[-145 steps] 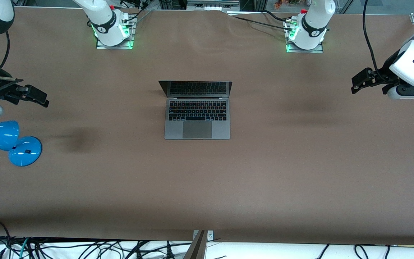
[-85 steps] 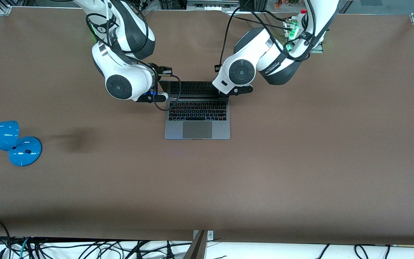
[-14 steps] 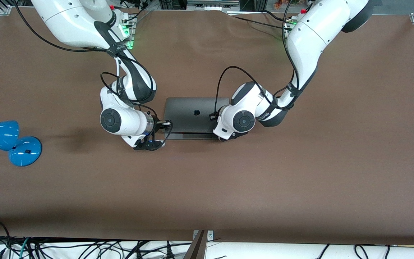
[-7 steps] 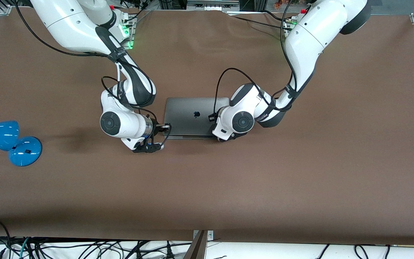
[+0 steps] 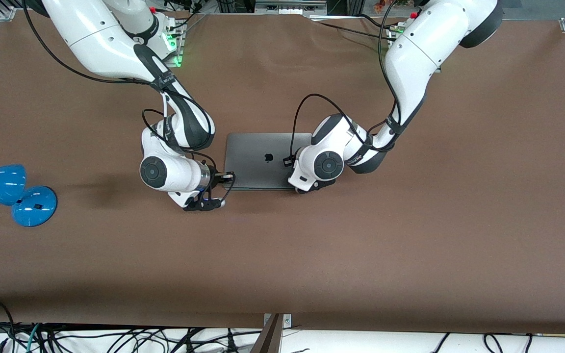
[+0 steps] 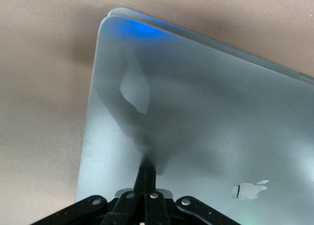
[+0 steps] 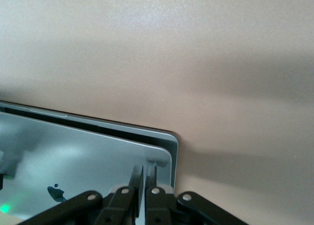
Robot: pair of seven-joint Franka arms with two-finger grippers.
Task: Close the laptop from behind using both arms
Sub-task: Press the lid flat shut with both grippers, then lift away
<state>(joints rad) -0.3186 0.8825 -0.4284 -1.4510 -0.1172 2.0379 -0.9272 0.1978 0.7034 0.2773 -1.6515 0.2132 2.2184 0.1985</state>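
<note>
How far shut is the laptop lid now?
Nearly shut, not flush. The laptop shows only its lid in the front view, but the right wrist view shows a thin dark gap above the base.

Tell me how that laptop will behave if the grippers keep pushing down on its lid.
The laptop lies flat on the table, so tipping seems unlikely. Its lid looks like smooth metal, so the shut fingertips of the left gripper and right gripper might slip. A thin gap remains in the right wrist view; it should close stiffly.
</note>
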